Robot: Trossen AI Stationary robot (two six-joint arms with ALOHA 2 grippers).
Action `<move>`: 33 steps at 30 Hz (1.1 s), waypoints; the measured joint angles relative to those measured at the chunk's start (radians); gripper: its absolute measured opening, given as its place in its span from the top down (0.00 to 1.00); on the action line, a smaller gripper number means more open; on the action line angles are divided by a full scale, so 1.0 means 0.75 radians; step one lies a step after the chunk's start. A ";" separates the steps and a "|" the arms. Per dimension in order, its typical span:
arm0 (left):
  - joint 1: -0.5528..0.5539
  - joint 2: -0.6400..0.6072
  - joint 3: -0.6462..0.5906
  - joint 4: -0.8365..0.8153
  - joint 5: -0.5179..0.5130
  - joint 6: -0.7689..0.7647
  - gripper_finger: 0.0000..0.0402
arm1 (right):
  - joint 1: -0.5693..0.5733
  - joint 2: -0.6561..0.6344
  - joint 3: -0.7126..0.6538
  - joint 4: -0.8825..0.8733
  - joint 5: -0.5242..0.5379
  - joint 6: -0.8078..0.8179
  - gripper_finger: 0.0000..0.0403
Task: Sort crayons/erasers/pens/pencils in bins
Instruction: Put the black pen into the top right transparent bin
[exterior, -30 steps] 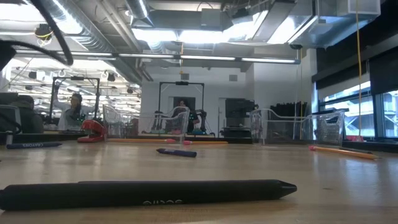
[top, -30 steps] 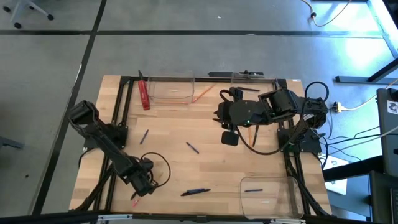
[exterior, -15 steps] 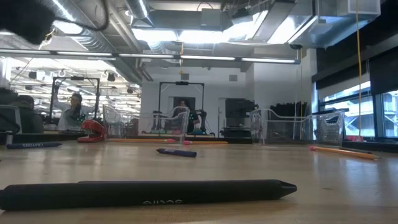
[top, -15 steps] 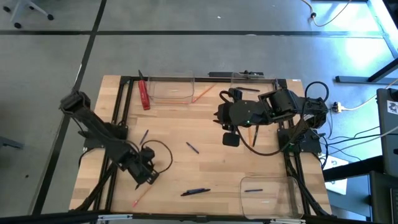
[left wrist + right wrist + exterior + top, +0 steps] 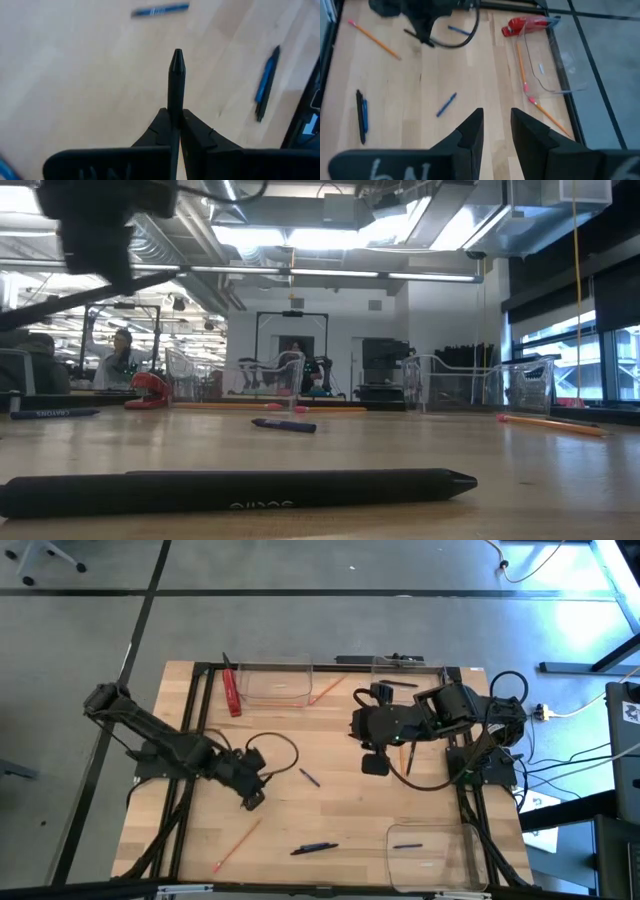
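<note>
Two claws: we see both over the wooden table (image 5: 340,810), the left one at work, the right one waiting.
Left claw (image 5: 252,802): clenched on a black pen (image 5: 176,82) that sticks straight out past its tips; it sits over the middle-left of the table.
Orange pencil (image 5: 237,845): lying on the boards just below the left claw in our overhead view, apart from it.
Red bar (image 5: 231,691): well above the left claw, touching the left end of the far clear bin (image 5: 276,683).
Short blue pen (image 5: 309,777): on the boards just to the right of the left claw, between the two claws.
Dark pen pair (image 5: 314,848): a black and a blue pen side by side near the front edge, to the lower right of the left claw.
Second pencil (image 5: 328,691): lying just beyond the right end of the far bin, up and to the left of the right claw.
Right claw (image 5: 372,764): released, fingers parted with nothing between them, over the middle-right of the table.
Near bin (image 5: 432,852): at the front right corner, below the right claw, with one dark pen (image 5: 407,846) inside.
Third bin (image 5: 410,672): at the far edge above the right claw; we see a dark pen (image 5: 402,684) at it, but cannot tell whether it lies inside.
</note>
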 joint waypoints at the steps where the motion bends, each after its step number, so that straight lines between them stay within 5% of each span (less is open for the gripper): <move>1: 0.024 -0.012 0.000 0.016 0.000 0.053 0.99 | 0.000 0.003 0.000 -0.008 -0.001 -0.012 0.75; 11: 0.236 -0.123 0.021 0.189 -0.054 0.518 0.99 | -0.007 0.069 -0.001 0.008 -0.081 -0.136 0.75; 24: 0.506 -0.054 0.460 0.112 -0.034 1.081 0.98 | -0.024 0.092 0.027 -0.077 -0.010 -0.042 0.75; 33: 0.522 0.072 0.664 0.110 -0.029 1.336 0.98 | -0.093 0.095 -0.023 0.066 -0.008 -0.072 0.75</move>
